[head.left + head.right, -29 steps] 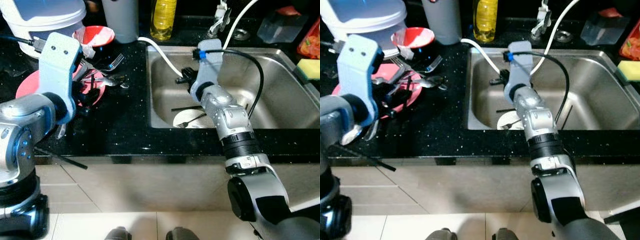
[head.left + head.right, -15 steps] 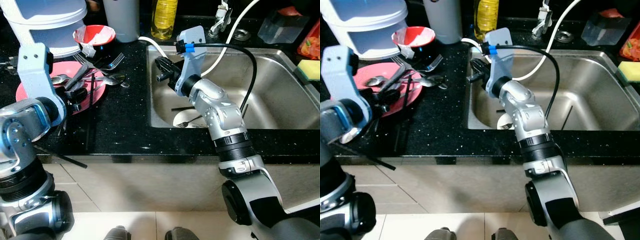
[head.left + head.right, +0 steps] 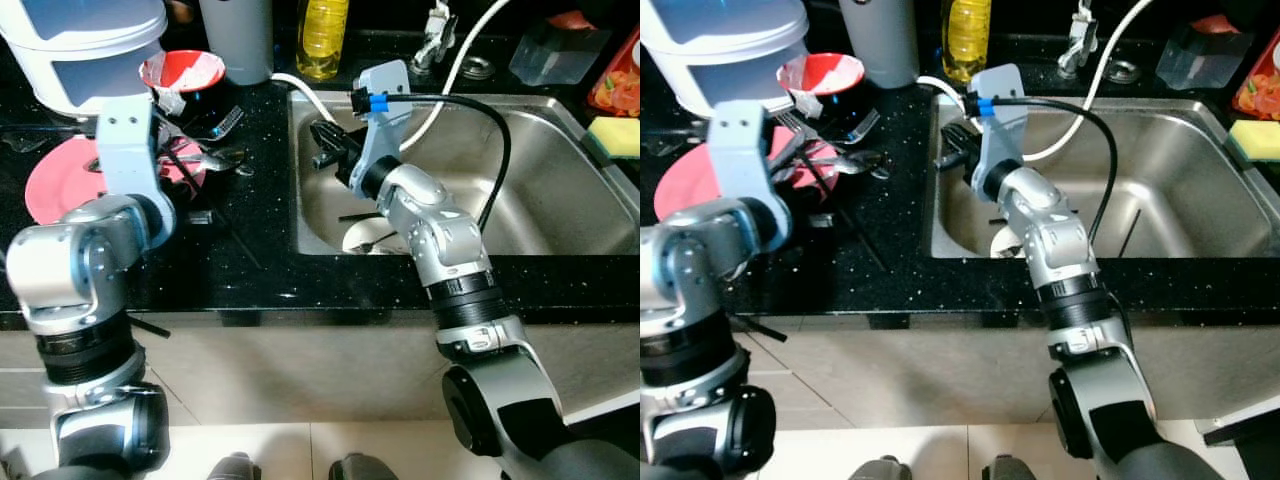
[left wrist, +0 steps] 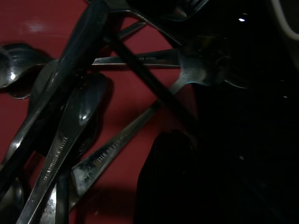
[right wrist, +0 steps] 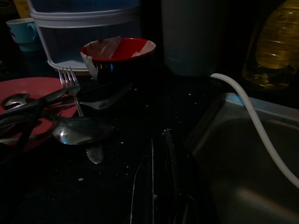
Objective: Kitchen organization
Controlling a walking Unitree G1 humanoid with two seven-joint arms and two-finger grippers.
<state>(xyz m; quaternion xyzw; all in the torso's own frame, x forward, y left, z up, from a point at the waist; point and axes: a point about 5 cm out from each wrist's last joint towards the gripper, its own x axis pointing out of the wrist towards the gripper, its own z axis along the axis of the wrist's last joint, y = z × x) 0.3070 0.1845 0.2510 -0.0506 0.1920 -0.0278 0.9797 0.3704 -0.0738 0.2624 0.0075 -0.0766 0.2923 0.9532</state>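
Note:
A pink plate [image 3: 50, 185] on the black counter holds a heap of spoons and forks [image 4: 70, 140]. My left wrist [image 3: 127, 150] hovers over its right side, and one black finger [image 4: 166, 182] rests by the cutlery. A black chopstick [image 3: 225, 225] slants from under that wrist across the counter. My right gripper [image 3: 325, 148] is at the sink's left rim, pointing toward the plate, its fingers [image 5: 156, 186] pressed together and empty. In the steel sink [image 3: 560, 200] lies a white plate [image 3: 362, 240] with a fork and a black chopstick.
A red bowl [image 3: 182, 70], a white lidded container [image 3: 85, 50], a grey cup [image 3: 237, 35] and a yellow bottle [image 3: 322, 35] stand along the back. A white hose [image 3: 310, 92] drapes into the sink. A yellow sponge [image 3: 615, 135] sits at the right rim.
My right gripper rose out of the sink to its left rim. My left arm shifted right over the plate, and a black chopstick now lies slanted across the counter.

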